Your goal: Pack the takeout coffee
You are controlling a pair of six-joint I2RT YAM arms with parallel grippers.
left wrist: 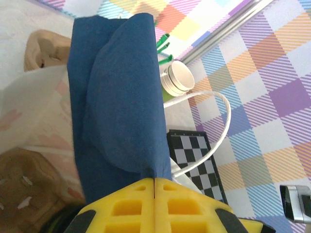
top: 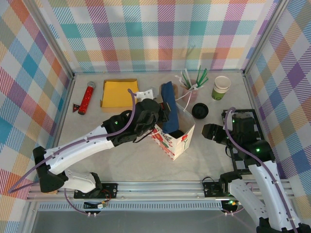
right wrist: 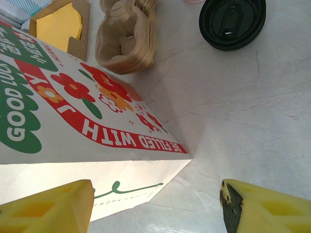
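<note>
1. Standing in the bag [top: 176, 141], the coffee [top: 199, 111] is already packed. Little but its lid [right wrist: 232, 22] shows.
2. Judging by this, packing is well under way: the coffee is already in the bag, and the napkin is being put in.
3. Left gripper [left wrist: 154, 194]: clenched on a blue napkin [left wrist: 116, 97], whose lower end is at the bag's mouth.
4. Right gripper [right wrist: 155, 204]: jaws wide, grasping nothing, at three o'clock of the bag. A loose black lid lies apart at its eleven o'clock.
</note>
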